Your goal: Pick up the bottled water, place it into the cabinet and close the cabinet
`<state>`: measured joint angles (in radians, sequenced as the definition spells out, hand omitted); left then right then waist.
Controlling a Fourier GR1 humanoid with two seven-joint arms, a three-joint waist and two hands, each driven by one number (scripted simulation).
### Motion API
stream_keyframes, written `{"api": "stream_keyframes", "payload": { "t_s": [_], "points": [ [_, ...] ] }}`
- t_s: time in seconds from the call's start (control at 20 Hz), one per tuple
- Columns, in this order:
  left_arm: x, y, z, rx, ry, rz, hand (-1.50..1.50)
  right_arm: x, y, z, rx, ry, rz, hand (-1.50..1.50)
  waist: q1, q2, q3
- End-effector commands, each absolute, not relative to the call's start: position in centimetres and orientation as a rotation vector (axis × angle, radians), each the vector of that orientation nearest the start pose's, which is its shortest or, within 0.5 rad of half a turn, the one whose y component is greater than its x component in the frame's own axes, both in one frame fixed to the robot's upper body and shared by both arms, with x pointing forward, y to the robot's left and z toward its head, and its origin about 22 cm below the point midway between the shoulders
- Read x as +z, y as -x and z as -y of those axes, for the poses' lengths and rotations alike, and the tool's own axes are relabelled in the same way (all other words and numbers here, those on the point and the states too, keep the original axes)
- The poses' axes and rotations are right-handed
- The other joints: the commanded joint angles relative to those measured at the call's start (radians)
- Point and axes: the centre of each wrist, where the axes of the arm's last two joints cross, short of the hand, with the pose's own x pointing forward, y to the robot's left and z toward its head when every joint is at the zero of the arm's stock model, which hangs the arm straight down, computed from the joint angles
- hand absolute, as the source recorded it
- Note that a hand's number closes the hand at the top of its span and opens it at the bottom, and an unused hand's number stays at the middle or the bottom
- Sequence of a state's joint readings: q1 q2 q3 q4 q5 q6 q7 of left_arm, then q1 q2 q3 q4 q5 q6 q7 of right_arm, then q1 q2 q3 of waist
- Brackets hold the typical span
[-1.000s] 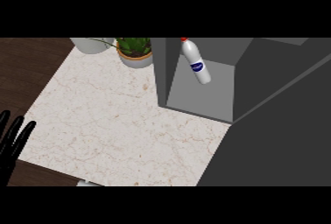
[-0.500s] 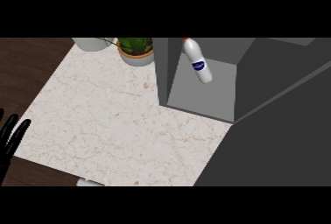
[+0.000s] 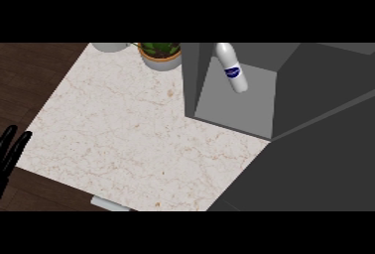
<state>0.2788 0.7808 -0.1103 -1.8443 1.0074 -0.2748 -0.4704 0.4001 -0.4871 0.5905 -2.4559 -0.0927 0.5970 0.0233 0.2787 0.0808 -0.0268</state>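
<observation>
Head view only: bottle (image 3: pixel 233 72) is inside the cabinet (image 3: pixel 219 106), standing on the grey cabinet floor toward the back, leaning a bit so its base sits lower-right of its neck; white body, blue label around the middle, top end runs up to the frame's upper band so cap can't be made out. Cabinet is open, interior visible, left wall and floor lit grey, right wall darker. The big dark grey panel (image 3: pixel 315 163) filling the lower right looks like the door, can't tell for sure. Left hand (image 3: pixel 10 149) shows at the far left edge, off the bench (image 3: pixel 139 134) and over the dark wood floor (image 3: pixel 36 64), fingers straight and pointing up, spread narrow, holding nothing, resting. Right hand doesn't show anywhere. Hand and bottle are well apart, whole bench top between them. Bench is pale marble with brown veining. Potted plant (image 3: pixel 161 53) at the bench's back edge just left of the cabinet, light grey pot with an orange-brown rim, green leaves, partly cut by the top band. Left of the plant a pale round thing (image 3: pixel 111 46), mostly cropped, can't tell what it is. Small light grey piece (image 3: pixel 110 204) pokes out at the bench's near edge, bottom of frame
</observation>
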Motion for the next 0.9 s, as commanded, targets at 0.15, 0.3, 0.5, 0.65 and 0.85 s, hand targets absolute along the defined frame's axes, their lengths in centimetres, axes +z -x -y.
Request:
{"api": "stream_keyframes", "payload": {
  "t_s": [0.15, 0.3, 0.5, 0.65, 0.85],
  "points": [
    [7.8, -18.1, -35.4, 0.023, 0.589, 1.892, -1.5, 13.2, -10.6, 18.4, 0.999, -0.797, 1.661, 1.5, 0.004, -0.003, 0.001],
    [7.8, -18.1, -35.3, 0.027, 0.589, 1.883, -1.5, 13.4, -11.7, 18.6, 1.046, -0.703, 1.654, 1.5, 0.003, -0.002, 0.001],
    [7.6, -18.3, -35.6, 0.038, 0.59, 1.884, -1.5, 13.4, -13.1, 18.3, 1.078, -0.63, 1.631, 1.5, 0.005, -0.004, 0.0],
    [7.6, -18.3, -35.8, 0.034, 0.576, 1.878, -1.5, 12.9, -14.7, 17.7, 1.075, -0.578, 1.592, 1.5, 0.003, -0.01, 0.004],
    [7.1, -18.3, -35.7, 0.047, 0.582, 1.874, -1.5, 12.5, -17.1, 16.9, 1.031, -0.532, 1.568, 1.5, -0.001, -0.008, 0.005]
  ]
}}
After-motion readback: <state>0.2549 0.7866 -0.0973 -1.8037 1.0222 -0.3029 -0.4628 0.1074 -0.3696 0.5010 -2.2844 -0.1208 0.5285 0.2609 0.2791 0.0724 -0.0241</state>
